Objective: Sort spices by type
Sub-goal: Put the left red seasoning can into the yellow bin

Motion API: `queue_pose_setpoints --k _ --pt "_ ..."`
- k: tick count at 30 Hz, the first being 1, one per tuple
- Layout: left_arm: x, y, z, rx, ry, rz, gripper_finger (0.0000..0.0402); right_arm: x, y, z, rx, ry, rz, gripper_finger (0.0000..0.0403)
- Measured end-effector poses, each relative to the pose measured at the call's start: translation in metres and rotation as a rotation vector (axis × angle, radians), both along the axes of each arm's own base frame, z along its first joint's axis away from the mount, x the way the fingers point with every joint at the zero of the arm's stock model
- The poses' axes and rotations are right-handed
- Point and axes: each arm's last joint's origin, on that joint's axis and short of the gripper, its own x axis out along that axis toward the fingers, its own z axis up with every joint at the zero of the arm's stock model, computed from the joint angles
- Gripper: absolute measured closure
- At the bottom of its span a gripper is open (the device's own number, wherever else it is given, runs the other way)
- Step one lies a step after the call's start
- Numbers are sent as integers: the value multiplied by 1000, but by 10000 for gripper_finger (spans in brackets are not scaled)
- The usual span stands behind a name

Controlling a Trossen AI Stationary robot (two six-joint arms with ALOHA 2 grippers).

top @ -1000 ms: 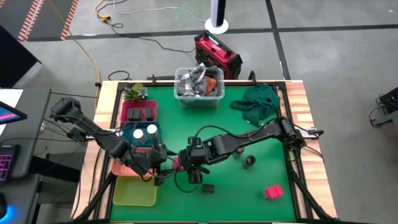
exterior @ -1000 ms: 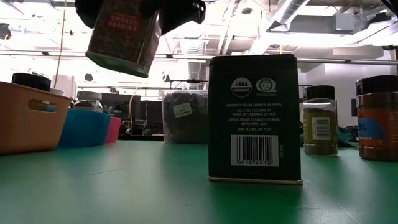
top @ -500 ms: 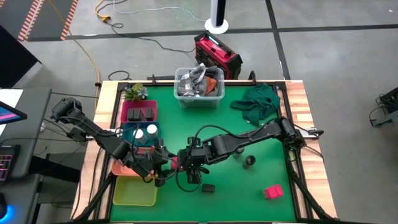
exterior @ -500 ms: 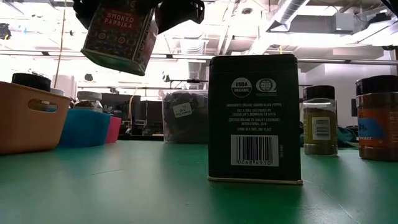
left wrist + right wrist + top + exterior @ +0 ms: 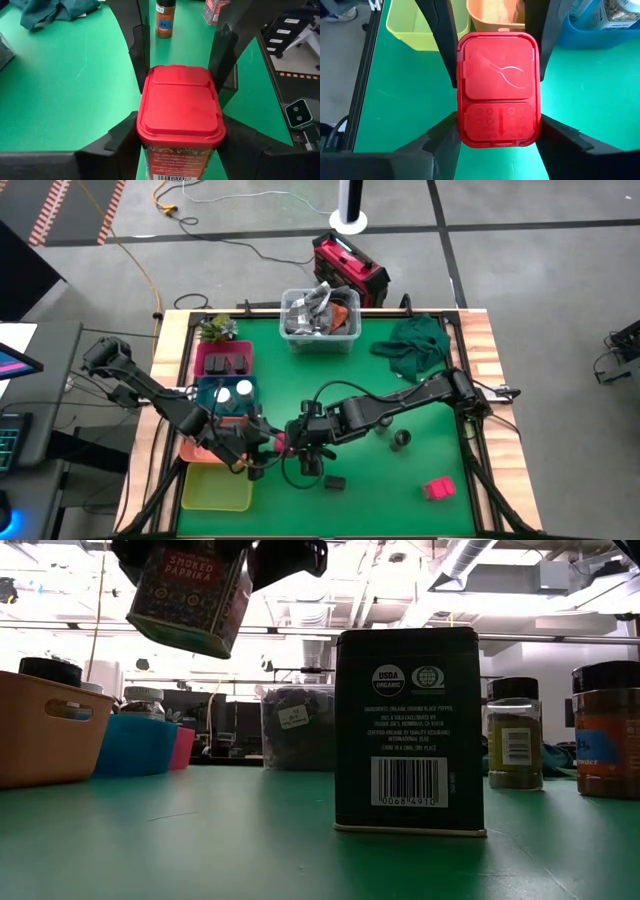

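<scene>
A pink-red rectangular box with a red lid [image 5: 181, 107], labelled smoked paprika [image 5: 188, 592], hangs in the air left of the table's middle [image 5: 281, 443]. My left gripper [image 5: 262, 448] and my right gripper [image 5: 297, 442] meet at it from opposite sides, and each is shut on it. A black box [image 5: 408, 730] stands on the mat near the front [image 5: 334, 481]. A dark round jar [image 5: 401, 438] and another pink-red box [image 5: 438, 488] stand to the right. My left gripper pinches the paprika box between its two fingers, on two opposite sides near the red end facing its camera [image 5: 144, 131]. It comes from the table's left. The box is clear of the table and tilted. My right gripper pinches the same box between its two fingers, on two opposite sides near the other red end [image 5: 462, 131]. It comes from the table's right. My left gripper's fingers [image 5: 445, 45] stand on the box farther along.
At the left stand a pink tray with black boxes [image 5: 225, 360], a blue tray with white-topped jars [image 5: 232, 392], an orange tray [image 5: 192, 448] and a yellow tray [image 5: 215, 488]. A clear bin [image 5: 320, 320] and a green cloth [image 5: 415, 345] lie at the far side.
The paprika box has barely moved, staying tilted and clear of the table between the two grippers.
</scene>
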Motion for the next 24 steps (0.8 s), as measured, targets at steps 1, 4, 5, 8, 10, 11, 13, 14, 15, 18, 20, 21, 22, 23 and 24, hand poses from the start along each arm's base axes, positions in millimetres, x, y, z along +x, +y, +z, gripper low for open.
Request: queue_pose_setpoints --k 1,4,5,8,10,11,13,14,15,18,20,21,22,23,24 --pt "-1 1 1 -4 -1 2 190 0 0 0 1 -4 -1 145" --pt "-4 3 4 -16 0 8 190 1 -1 1 5 -14 -5 131" --pt "-6 4 5 -17 2 11 191 2 -2 2 7 -16 -10 126" --pt "-10 7 7 -19 12 19 192 2 -4 8 26 -26 -25 105" --pt "-13 9 9 -33 18 29 192 3 -7 15 34 -36 -32 92" --pt "-15 10 9 -41 26 32 192 2 -9 19 34 -35 -35 86" --pt "-19 12 11 -64 39 24 192 0 -12 29 31 -32 -35 75" --pt "-22 12 13 -77 43 19 192 0 -15 34 26 -34 -34 71" --pt "-24 13 14 -87 47 16 192 -1 -17 38 22 -36 -31 68" --pt "-34 13 18 -112 56 7 192 -4 -24 48 -1 -29 -35 63" --pt "-41 12 22 -155 64 -13 192 -5 -29 52 -14 -19 -37 63" --pt "-44 11 23 -190 72 -34 192 -6 -31 54 -16 -15 -39 63" --pt "-48 10 25 -230 80 -58 192 -7 -33 55 -20 -2 -43 64" --pt "-51 7 27 -272 93 -88 192 -9 -35 56 -24 12 -46 65" --pt "-55 4 27 -313 115 -120 192 -9 -37 56 -26 21 -50 66"
